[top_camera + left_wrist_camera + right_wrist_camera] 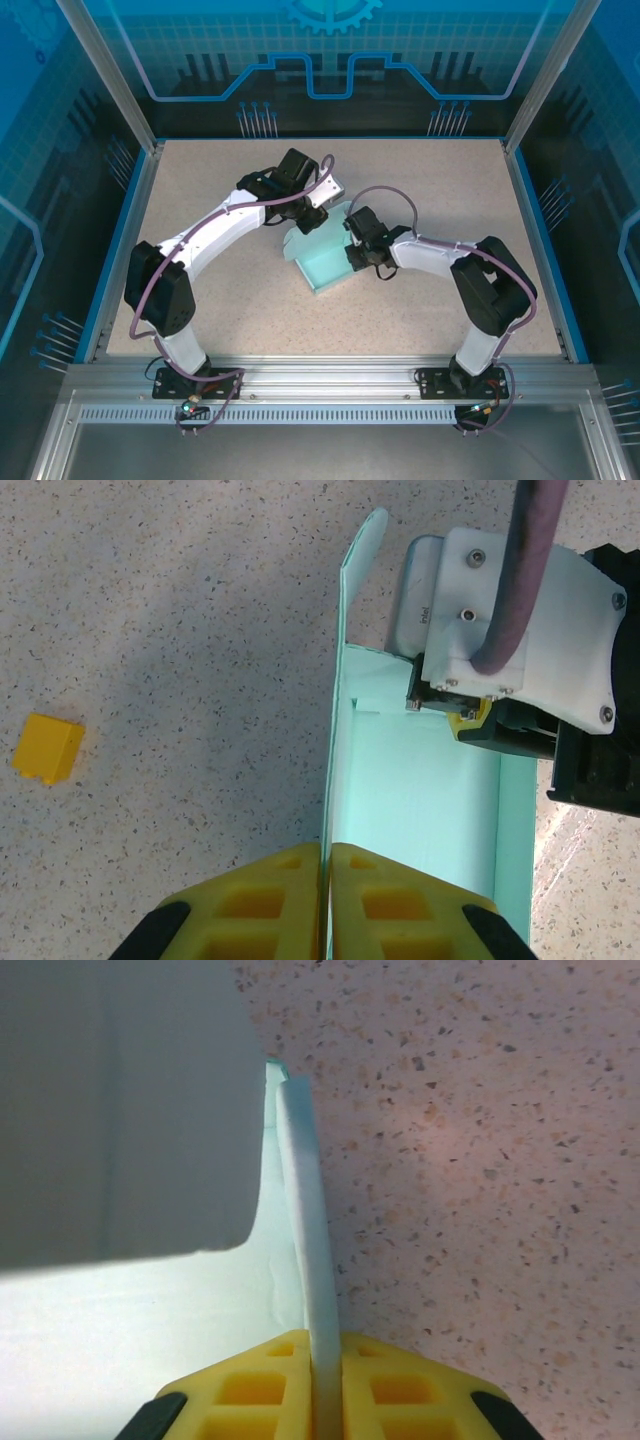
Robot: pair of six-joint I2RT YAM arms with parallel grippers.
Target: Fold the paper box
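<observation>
The paper box (322, 262) is light blue card, half formed, lying at the middle of the table with its side walls raised. In the left wrist view the paper box (420, 790) shows an open floor and an upright left wall ending in a rounded flap. My left gripper (326, 850) is shut on that thin left wall. My right gripper (325, 1340) is shut on the adjoining upright wall (305, 1210), seen edge on. In the top view the left gripper (306, 222) meets the box from the far side and the right gripper (352, 248) from the right.
A small yellow-orange bit (47, 747) lies on the speckled table left of the box. The right arm's white wrist housing (520, 610) hangs over the box's far end. A blurred grey shape (110, 1110) blocks the upper left of the right wrist view. Blue rails (538, 230) border the table.
</observation>
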